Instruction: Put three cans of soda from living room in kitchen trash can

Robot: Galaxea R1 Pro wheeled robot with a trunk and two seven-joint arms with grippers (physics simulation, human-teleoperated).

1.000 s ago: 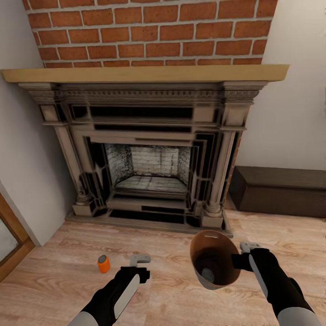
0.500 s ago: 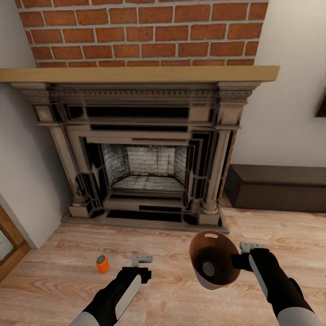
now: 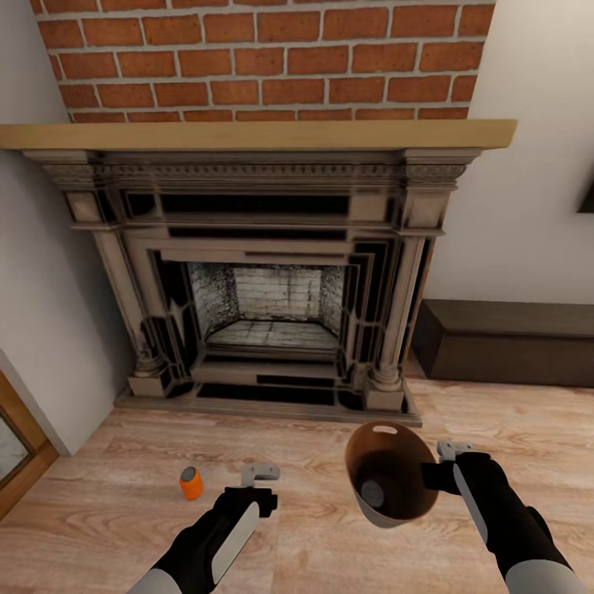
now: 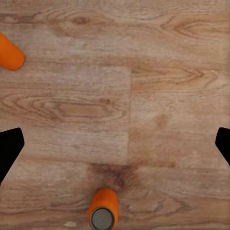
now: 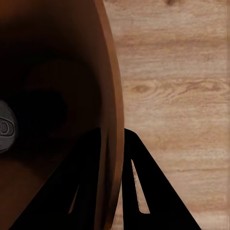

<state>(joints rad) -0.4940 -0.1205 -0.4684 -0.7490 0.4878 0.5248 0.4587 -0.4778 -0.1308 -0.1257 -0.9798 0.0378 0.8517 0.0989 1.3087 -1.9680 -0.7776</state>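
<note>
The right tool (image 3: 438,464) is pinching the rim of the bin (image 3: 391,483), one finger inside the wall and one outside, and is holding the bin tilted above the floor (image 3: 330,429) in front of the fireplace (image 3: 264,272). At least one can (image 3: 373,494) is lying inside the bin, its grey top showing. The left tool (image 3: 259,478) is hanging spread and empty over the floor. An orange can (image 3: 190,483) is standing on the floor just to its left. In the left wrist view, a second orange can (image 4: 9,52) is standing at the picture's edge. So I judge one can is collected and two are waiting; the carrying to the kitchen is not yet done.
</note>
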